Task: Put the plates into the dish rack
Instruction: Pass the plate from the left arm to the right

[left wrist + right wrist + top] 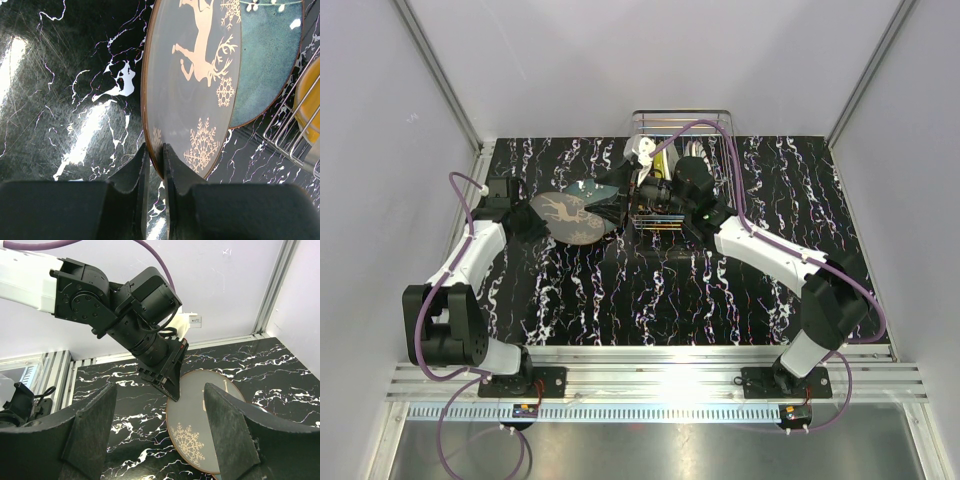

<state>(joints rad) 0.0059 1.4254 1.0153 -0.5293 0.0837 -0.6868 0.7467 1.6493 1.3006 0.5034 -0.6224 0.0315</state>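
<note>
My left gripper (156,155) is shut on the near rim of the grey-brown deer plate (190,90), which it holds tilted above the table. In the top view this plate (570,218) hangs left of the dish rack (672,165), with the left gripper (534,213) at its left edge. A teal dark-rimmed plate (270,60) lies just beyond it. A yellow-orange plate (311,102) stands inside the wire rack (292,127). My right gripper (160,390) is open and empty beside the rack (632,195), facing the deer plate (210,435) and the left arm's fingers (169,385).
The black marbled table (650,290) is enclosed by white walls at the back and both sides. The right arm (760,250) reaches diagonally from the near right toward the rack. A metal rail (650,375) runs along the near edge.
</note>
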